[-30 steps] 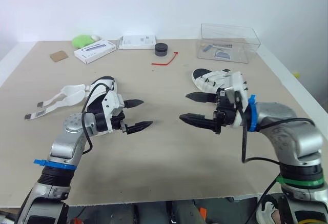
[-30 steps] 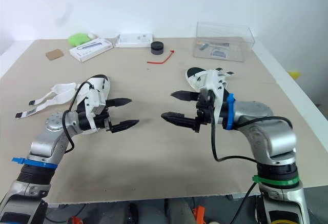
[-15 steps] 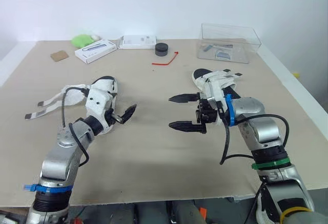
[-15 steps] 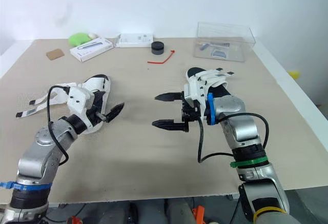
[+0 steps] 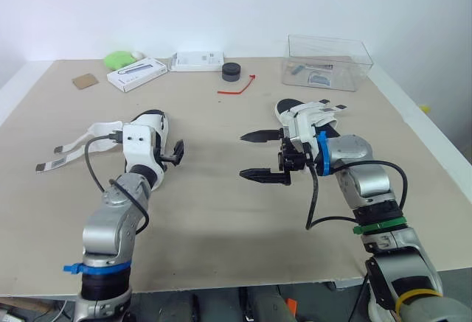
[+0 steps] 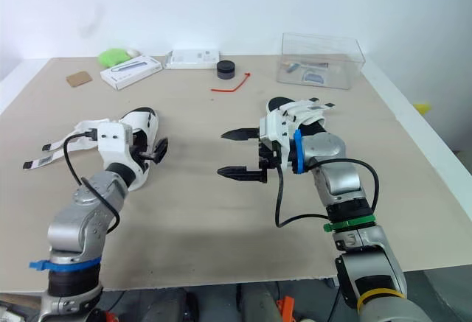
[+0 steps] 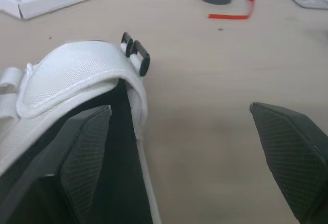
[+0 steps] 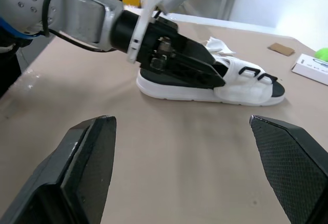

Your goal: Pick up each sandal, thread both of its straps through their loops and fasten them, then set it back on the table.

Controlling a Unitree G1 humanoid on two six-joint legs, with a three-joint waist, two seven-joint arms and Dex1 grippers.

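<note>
Fingers of the right gripper (image 5: 245,155) stand spread wide near the middle of the table (image 5: 221,226), tips pointing toward 9 o'clock, and we see nothing between them. Just behind that wrist, at about 2 o'clock from the table's middle, lies the right sandal (image 5: 301,110). It has a black footbed and white straps across the top, with one dark-tipped strap end sticking out toward 3 o'clock. Over at 9 o'clock the left gripper (image 7: 179,108) is likewise wide open, set at the left sandal (image 5: 153,124). In the left wrist view one finger sits low against the shoe's black inner side beneath a white mesh upper, and the other is out over bare table. We cannot tell whether either finger touches the shoe. This sandal shows a white sole edge, a black footbed and two small black loops (image 7: 136,56) at the rim of the mesh piece. Its loose straps (image 5: 74,147) trail flat over the table toward 9 o'clock and end in grey tabs. Along the 12 o'clock edge we find a green lump (image 5: 118,59), a brown card (image 5: 84,80), a long white box (image 5: 136,74), a flat white box (image 5: 198,60), a black round puck (image 5: 231,71) and a red strip (image 5: 237,88). At 1 o'clock stands a clear plastic box (image 5: 328,49) holding small items. The print on the white boxes is too small for us to read.
</note>
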